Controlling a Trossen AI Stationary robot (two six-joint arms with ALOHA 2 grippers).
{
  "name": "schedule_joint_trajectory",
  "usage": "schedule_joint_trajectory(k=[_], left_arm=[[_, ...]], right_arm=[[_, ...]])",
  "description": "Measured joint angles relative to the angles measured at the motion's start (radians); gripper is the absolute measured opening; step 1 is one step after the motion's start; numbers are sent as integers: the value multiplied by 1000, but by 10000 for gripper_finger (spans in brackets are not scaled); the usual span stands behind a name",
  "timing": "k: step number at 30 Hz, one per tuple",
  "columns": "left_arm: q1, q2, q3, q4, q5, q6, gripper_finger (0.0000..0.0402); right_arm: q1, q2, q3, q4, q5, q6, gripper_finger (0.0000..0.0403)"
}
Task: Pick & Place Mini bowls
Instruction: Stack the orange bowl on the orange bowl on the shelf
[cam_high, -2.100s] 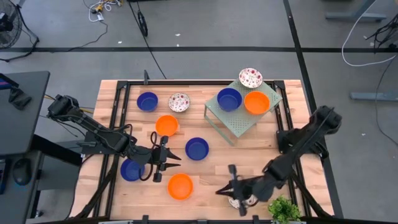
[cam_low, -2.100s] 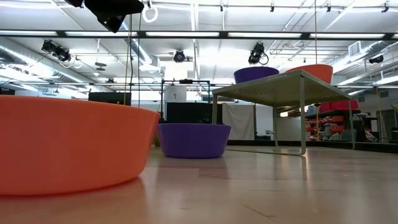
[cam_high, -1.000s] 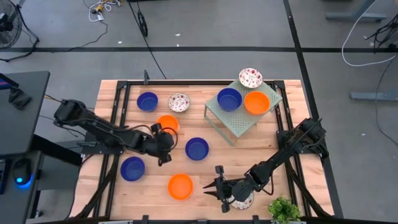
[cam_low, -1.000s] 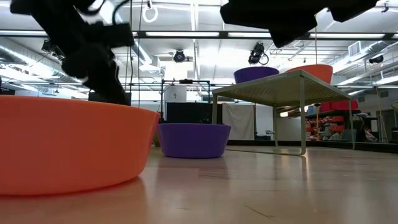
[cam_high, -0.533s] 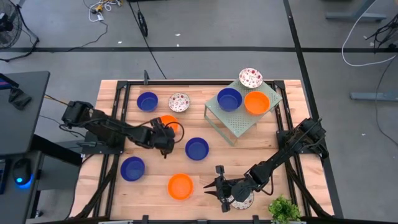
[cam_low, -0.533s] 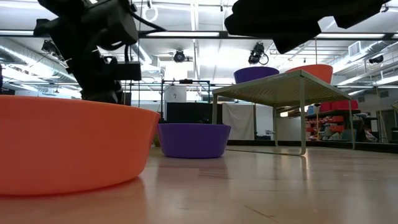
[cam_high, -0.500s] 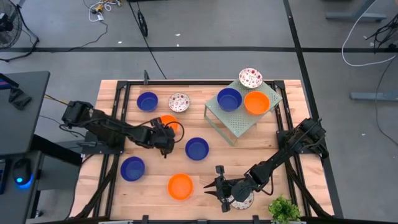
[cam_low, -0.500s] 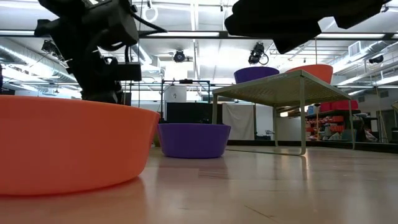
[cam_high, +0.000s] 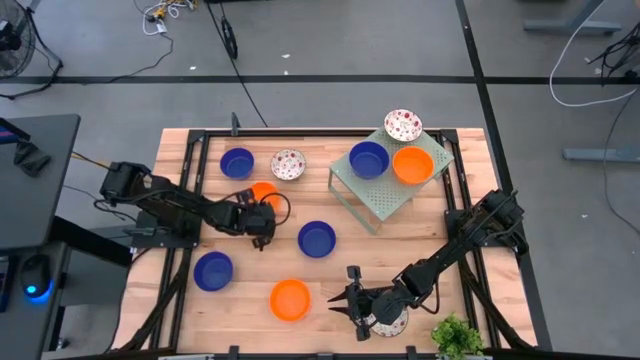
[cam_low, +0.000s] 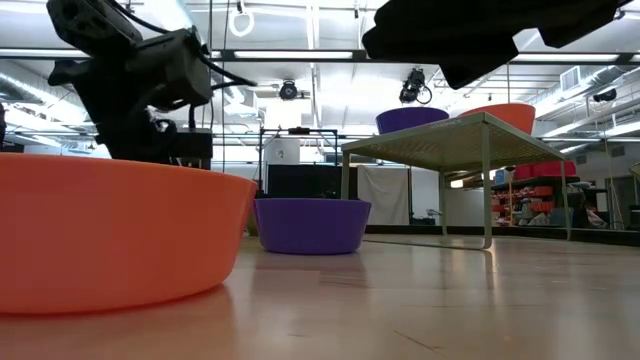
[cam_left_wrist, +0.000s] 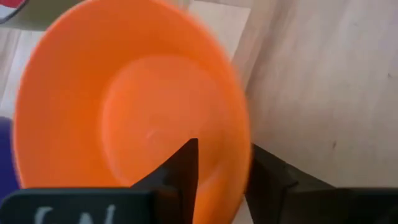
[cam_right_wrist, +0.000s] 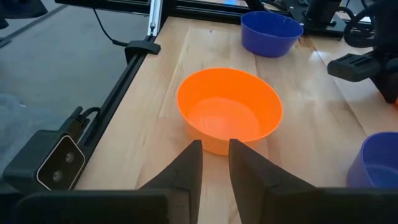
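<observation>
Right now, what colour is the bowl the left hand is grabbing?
Orange bowl, clearest in the left wrist view.

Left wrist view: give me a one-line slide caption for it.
Left gripper straddles the rim of an orange mini bowl, one finger inside and one outside, on the wooden table.

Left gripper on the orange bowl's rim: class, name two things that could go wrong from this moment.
1. The left gripper has one finger inside and one outside the orange bowl, pinching only the thin rim; the bowl may tilt or slip when lifted.
2. The rack already carries a dark blue bowl, another orange bowl and a speckled bowl; adding one could knock them.
</observation>
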Motion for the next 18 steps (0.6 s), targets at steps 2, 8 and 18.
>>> schedule_joint_trajectory(k=[2, 8, 18], left_arm=[[-2, 0, -2, 7, 0, 1, 94], [-30, 0, -2, 51, 11, 33, 42], [-163, 0, 157, -22, 177, 157, 15]], right_arm=[[0, 0, 0, 0, 0, 0, 83], [0, 0, 0, -6, 0, 0, 83], [0, 0, 0, -6, 1, -1, 83]])
